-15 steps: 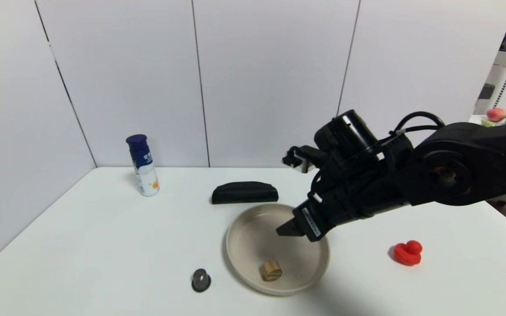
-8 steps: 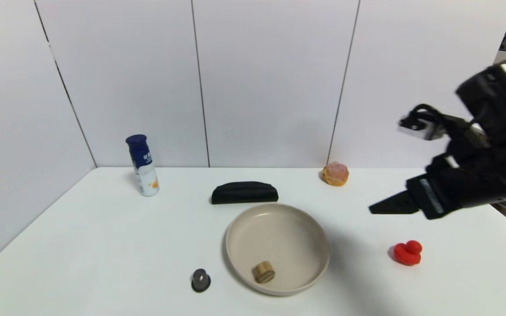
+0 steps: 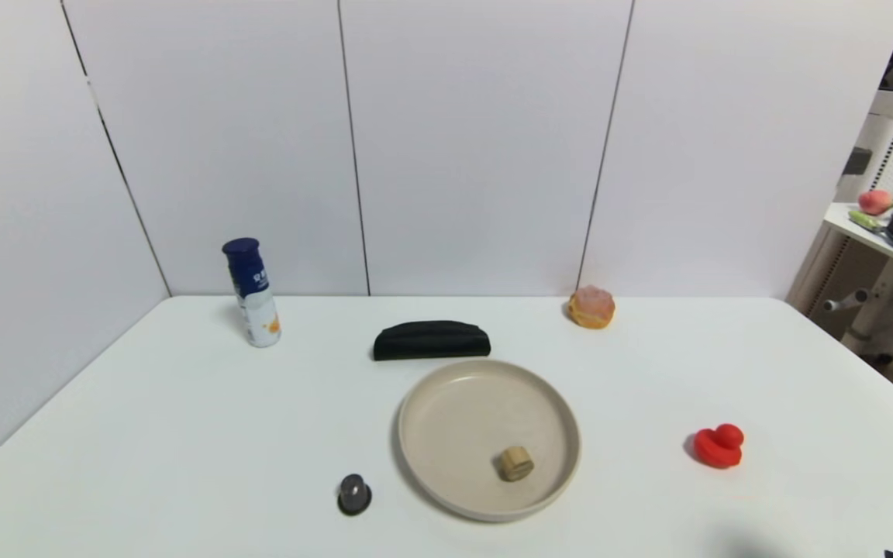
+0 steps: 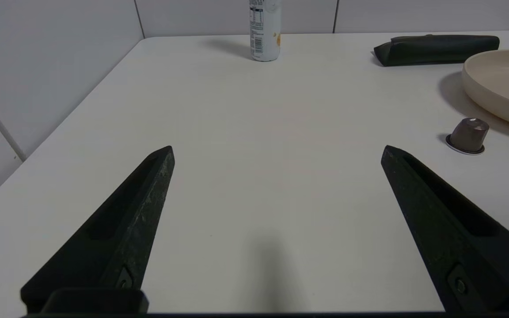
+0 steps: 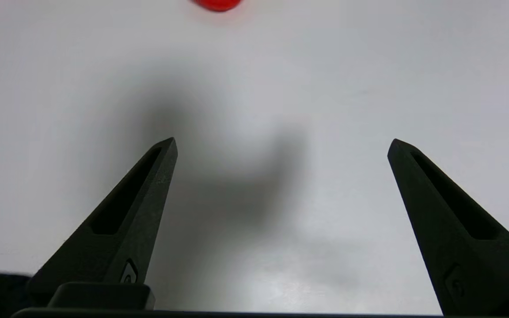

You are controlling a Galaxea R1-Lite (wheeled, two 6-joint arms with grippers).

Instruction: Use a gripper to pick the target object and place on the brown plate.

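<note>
Small tan wooden cylinder (image 3: 516,463) with visible grain, lying inside the large round beige-tan plate (image 3: 425,405), at about 5 o'clock of the plate's floor, short of the low raised rim, touched by no gripper. Nothing else in the plate.

Around the plate on the white table (image 3: 144,434), by the head view:
- at 12 o'clock, just beyond the rim, a long black soft pouch (image 3: 431,340) lying flat;
- at 10 o'clock, well apart near the back wall, an upright white bottle with a dark blue cap (image 3: 252,292);
- at 1 o'clock, against the back wall, an orange-pink puff pastry (image 3: 592,307);
- at 3 to 4 o'clock, well apart, a red toy duck (image 3: 718,446);
- at 8 o'clock, just beside the rim but not touching, a small dark grey capsule with a silver flange (image 3: 354,494).

Left gripper (image 4: 276,152): two dark tapered fingers spread wide with bare table between them, clamped on nothing, low over the table's left side; capsule (image 4: 467,136) and plate rim (image 4: 493,84) off past one fingertip, bottle (image 4: 264,30) and pouch (image 4: 435,48) farther ahead.

Right gripper (image 5: 281,145): fingers likewise spread wide, nothing between them, over bare table with its own shadow beneath; red duck (image 5: 217,3) just cut by the frame edge ahead. Neither arm visible in the head view, save a dark sliver at the lower right corner.
</note>
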